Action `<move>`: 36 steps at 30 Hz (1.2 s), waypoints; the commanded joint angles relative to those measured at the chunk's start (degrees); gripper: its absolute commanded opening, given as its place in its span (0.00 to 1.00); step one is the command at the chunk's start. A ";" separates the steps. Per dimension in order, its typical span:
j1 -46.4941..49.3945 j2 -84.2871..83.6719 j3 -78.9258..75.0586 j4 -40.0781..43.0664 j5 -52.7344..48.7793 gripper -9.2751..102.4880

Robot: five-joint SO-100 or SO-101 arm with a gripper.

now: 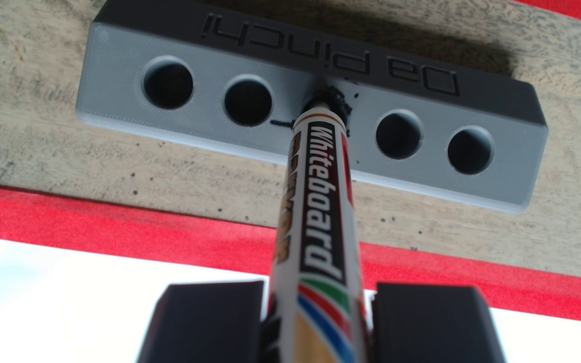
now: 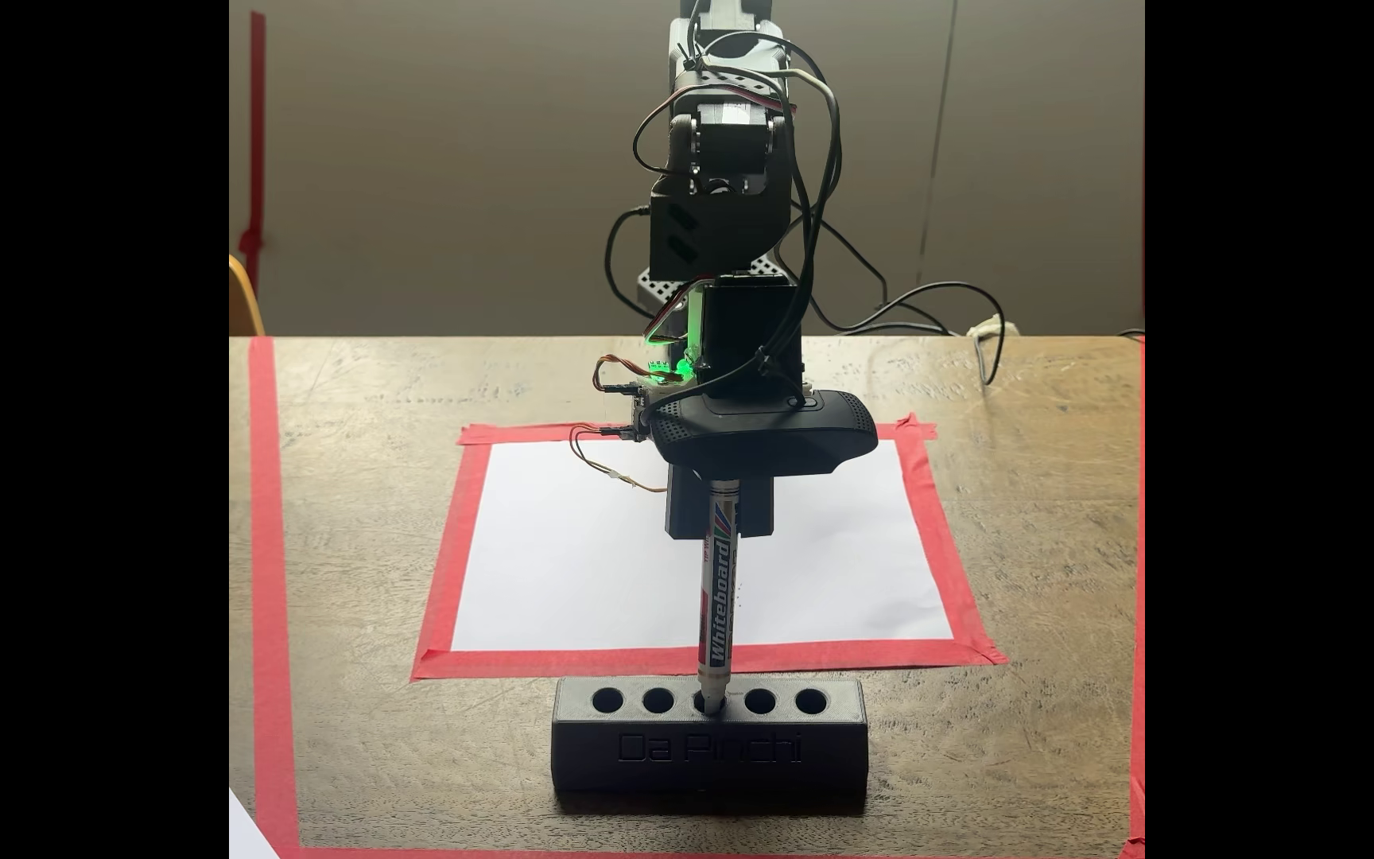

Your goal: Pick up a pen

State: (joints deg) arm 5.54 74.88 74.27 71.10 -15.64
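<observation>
The pen (image 1: 317, 209) is a white marker printed "Whiteboard" with red, blue and green stripes. It stands nearly upright with its dark tip in the middle hole of a grey block holder (image 1: 198, 129) marked "Da Pinchi". Ink smears ring that hole. My gripper (image 1: 318, 293) is shut on the pen's upper part, with one black finger (image 1: 208, 321) on each side. In the fixed view the pen (image 2: 718, 611) rises from the holder (image 2: 708, 752) into the gripper (image 2: 721, 524), which hangs just behind the holder.
A white sheet (image 2: 584, 562) framed in red tape lies behind the holder. A wider red tape border (image 2: 271, 578) marks the wooden table (image 2: 1039, 743). The holder's other holes are empty. A webcam (image 2: 758, 429) sits above the fingers. Cables (image 2: 915, 306) trail at the back right.
</observation>
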 commanded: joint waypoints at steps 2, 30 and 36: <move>0.44 3.96 -4.48 0.79 -0.35 0.08; 1.76 20.92 -4.48 17.31 -1.41 0.08; 2.55 26.19 -4.48 29.71 -6.68 0.08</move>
State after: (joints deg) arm 7.38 94.48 74.18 96.77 -20.92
